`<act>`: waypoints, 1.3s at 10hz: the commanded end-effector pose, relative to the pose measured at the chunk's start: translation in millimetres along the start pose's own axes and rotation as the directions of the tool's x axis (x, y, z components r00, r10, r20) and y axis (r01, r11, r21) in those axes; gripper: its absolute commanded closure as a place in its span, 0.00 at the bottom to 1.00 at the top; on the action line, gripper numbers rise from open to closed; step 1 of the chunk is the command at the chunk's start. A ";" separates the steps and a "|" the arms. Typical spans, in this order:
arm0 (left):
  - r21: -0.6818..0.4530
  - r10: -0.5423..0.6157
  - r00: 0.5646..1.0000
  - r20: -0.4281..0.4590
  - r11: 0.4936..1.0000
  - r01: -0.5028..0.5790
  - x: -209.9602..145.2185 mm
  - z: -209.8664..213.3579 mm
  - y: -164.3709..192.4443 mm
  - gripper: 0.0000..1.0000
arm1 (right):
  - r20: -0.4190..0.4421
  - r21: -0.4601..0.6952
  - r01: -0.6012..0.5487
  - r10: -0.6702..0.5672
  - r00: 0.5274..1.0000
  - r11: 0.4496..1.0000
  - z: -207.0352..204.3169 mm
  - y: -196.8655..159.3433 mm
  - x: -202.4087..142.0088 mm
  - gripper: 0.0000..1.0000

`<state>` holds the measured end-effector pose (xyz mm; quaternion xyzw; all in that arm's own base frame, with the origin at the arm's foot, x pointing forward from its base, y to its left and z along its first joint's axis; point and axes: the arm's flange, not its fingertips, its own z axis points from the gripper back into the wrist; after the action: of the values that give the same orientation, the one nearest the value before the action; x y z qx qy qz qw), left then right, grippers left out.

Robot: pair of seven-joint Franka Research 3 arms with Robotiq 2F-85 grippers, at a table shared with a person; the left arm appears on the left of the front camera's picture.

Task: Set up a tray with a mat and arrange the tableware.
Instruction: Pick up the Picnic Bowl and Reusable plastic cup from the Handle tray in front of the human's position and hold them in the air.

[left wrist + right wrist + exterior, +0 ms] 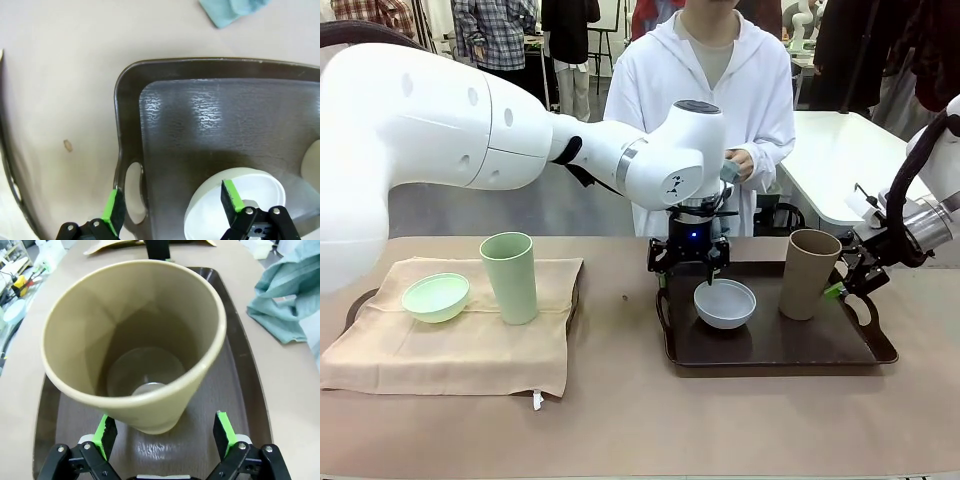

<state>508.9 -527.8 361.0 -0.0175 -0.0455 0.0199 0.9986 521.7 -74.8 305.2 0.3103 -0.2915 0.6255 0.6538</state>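
My left gripper point(689, 262) hangs open just above the left rim of the white bowl point(725, 304), which sits in the dark brown tray point(770, 350). In the left wrist view one pad point(231, 195) is over the bowl point(250, 195) and the other over the tray's handle slot point(133, 187). The tan tumbler point(810, 274) stands upright in the same tray, and my right gripper point(844, 282) is open beside it, its fingers point(106, 432) pointing towards the tumbler's base point(135, 340). A mint bowl point(436, 297) and a pale green tumbler point(510, 277) rest on the beige mat point(470, 345) at left.
A second dark tray point(352, 305) shows under the mat's edges. A crumpled teal cloth point(285, 300) is held up beyond the brown tray. A person in a white hoodie stands at the far side, a hand point(740, 163) near my left wrist.
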 end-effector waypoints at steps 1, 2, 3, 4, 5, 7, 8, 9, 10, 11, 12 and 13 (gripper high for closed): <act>0.017 0.037 0.999 -0.011 0.999 -0.036 2.1 0.6 -7.1 0.00 | 0.012 0.021 -0.023 0.022 1.000 1.000 -3.4 -1.9 -1.5 0.00; 0.019 0.039 0.999 -0.011 0.999 -0.039 1.1 -0.5 -7.1 0.00 | 0.022 0.034 -0.018 0.017 1.000 0.999 -3.5 -0.7 -2.7 0.00; 0.021 0.043 0.999 -0.013 0.999 -0.042 2.1 -1.7 -7.2 0.00 | 0.033 0.043 -0.023 0.021 0.999 0.999 -5.8 -0.1 -2.3 0.00; 0.023 0.048 0.999 -0.020 0.999 -0.047 3.9 -6.3 -7.9 0.00 | 0.046 0.055 -0.029 0.027 0.999 0.998 -9.3 0.2 -2.0 0.00; 0.025 0.046 0.999 -0.028 0.999 -0.045 5.4 -11.7 -10.2 0.00 | 0.058 0.063 -0.036 0.033 0.998 0.997 -13.0 -1.1 -1.3 0.00; 0.018 0.034 0.999 -0.038 0.999 -0.033 -1.7 -10.9 -12.6 0.00 | 0.062 0.085 -0.046 0.041 0.997 0.995 -22.3 0.8 1.6 0.00; 0.010 0.030 0.999 -0.036 1.000 -0.029 -4.7 -8.2 -12.4 0.00 | 0.055 0.089 -0.041 0.037 0.998 0.995 -24.8 -0.5 0.8 0.00; 0.001 0.027 0.999 -0.030 1.000 -0.027 -7.2 -3.7 -11.3 0.00 | 0.051 0.090 -0.034 0.030 0.998 0.995 -26.8 -1.9 -0.2 0.00; -0.010 0.029 0.999 -0.025 1.000 -0.029 -8.7 -0.1 -10.8 0.00 | 0.047 0.090 -0.031 0.026 0.999 0.995 -26.7 -2.0 -0.9 0.00; -0.013 0.032 0.999 -0.022 0.999 -0.032 -8.1 2.9 -10.8 0.00 | 0.046 0.088 -0.029 0.025 0.999 0.996 -26.0 -2.7 -0.7 0.00; -0.013 0.028 0.999 -0.023 1.000 -0.028 -9.5 4.8 -11.3 0.00 | 0.049 0.089 -0.033 0.029 0.998 0.995 -26.9 -2.7 -0.8 0.00; -0.010 0.023 0.999 -0.035 1.000 -0.023 -12.0 6.1 -11.8 0.00 | 0.059 0.091 -0.037 0.032 0.998 0.995 -28.2 -2.7 -0.1 0.00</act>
<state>502.6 -539.9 362.7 -0.0221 -0.0385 0.0166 0.9989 519.8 -54.3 289.6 0.3524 -0.2826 0.6347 0.6270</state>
